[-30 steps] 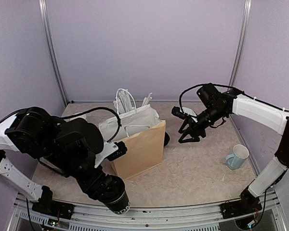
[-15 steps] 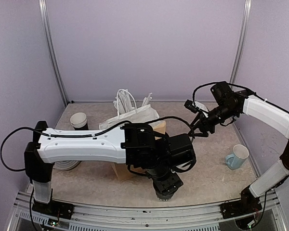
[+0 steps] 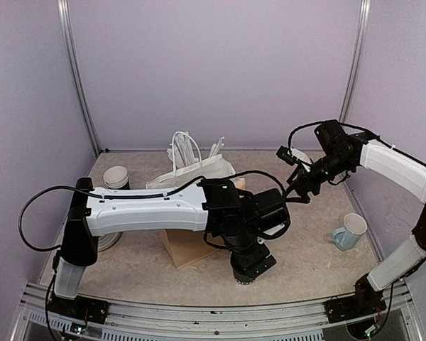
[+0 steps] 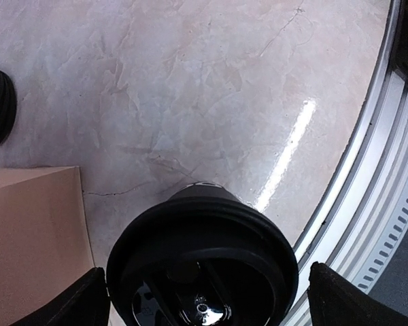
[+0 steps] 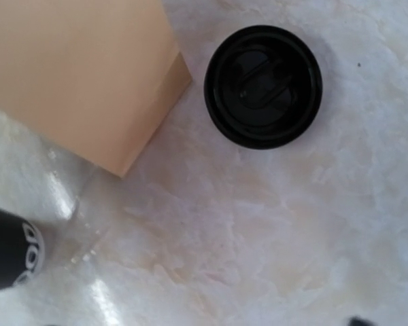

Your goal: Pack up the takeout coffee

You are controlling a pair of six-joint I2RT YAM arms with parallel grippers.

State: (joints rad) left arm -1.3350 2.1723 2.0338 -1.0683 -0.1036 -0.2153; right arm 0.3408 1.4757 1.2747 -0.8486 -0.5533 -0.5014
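The marbled table (image 3: 319, 263) carries a brown paper bag (image 3: 188, 247) at centre, with a white bag (image 3: 192, 170) just behind it. The takeout coffee (image 4: 202, 258) stands upright on the table at lower centre of the overhead view, just right of the brown bag (lid on). The left gripper (image 4: 214, 299) straddles it, fingers spread to either side. The right gripper (image 3: 297, 192) hangs right of centre; it is spread. A loose black lid (image 5: 263, 86) lies beside the brown bag.
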